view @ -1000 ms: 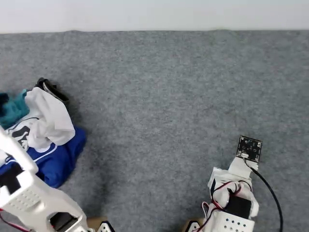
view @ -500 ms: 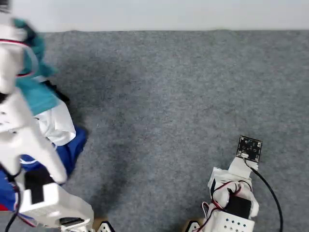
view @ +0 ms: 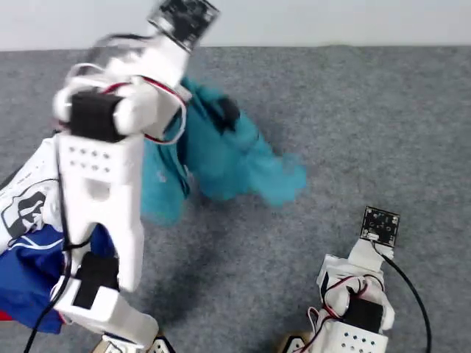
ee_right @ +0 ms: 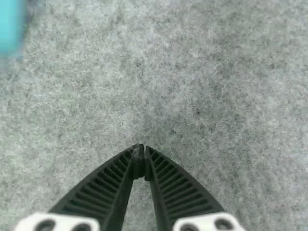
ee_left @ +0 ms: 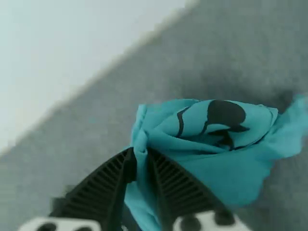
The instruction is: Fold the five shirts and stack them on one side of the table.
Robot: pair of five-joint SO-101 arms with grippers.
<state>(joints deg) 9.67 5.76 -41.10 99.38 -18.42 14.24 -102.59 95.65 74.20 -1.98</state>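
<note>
We saw the left jaws clamped on a fold of the teal shirt [ee_left: 216,144], the cloth pinched between them and the rest, with its black print, bunched just beyond their tips. In the high view that shirt hung crumpled from the raised left arm [view: 99,184] over the left-centre of the grey tabletop [view: 353,110]. We could not tell whether its lower edge touched the surface. The right jaws were pressed together tip to tip with nothing between them, pointing down at the tabletop, and the right arm [view: 353,309] sat folded at the near edge, well apart from the teal shirt. Beside the left arm's base, at the tabletop's left edge, lay a heap with a white shirt [view: 40,176] on top of a blue shirt [view: 29,272]. A pale wall [view: 331,22] ran along the far edge.
</note>
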